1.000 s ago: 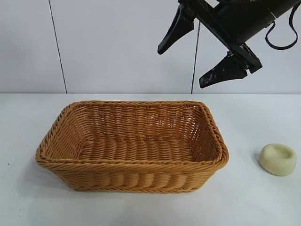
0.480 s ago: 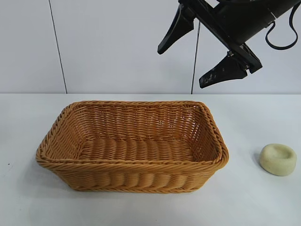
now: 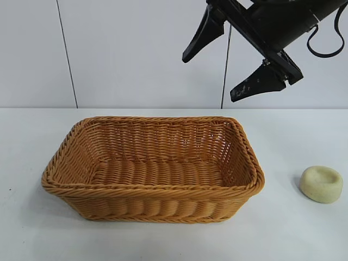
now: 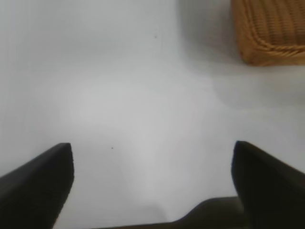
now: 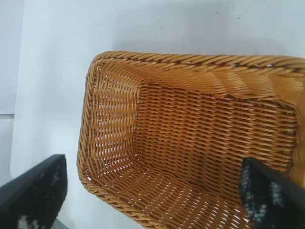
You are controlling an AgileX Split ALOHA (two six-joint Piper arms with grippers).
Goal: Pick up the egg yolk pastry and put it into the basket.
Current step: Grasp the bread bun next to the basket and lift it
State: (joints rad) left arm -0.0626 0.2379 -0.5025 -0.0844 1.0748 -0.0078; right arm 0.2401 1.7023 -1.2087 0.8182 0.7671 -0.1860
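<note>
White table [image 3: 304, 234], basket [image 3: 152, 187], pastry [image 3: 321, 184] beside.

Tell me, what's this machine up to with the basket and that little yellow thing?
Nothing is being held yet. The right gripper hangs open high above the wicker basket, which has nothing in it. The egg yolk pastry sits on the white table to the basket's right, untouched. The left gripper, also open, is over bare table beside the basket.

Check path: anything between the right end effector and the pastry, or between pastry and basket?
Nothing visible. The open right end effector hangs above the golden-brown woven wicker basket; the small pale cream round egg yolk pastry sits apart on bare white table beside the basket's right end.
</note>
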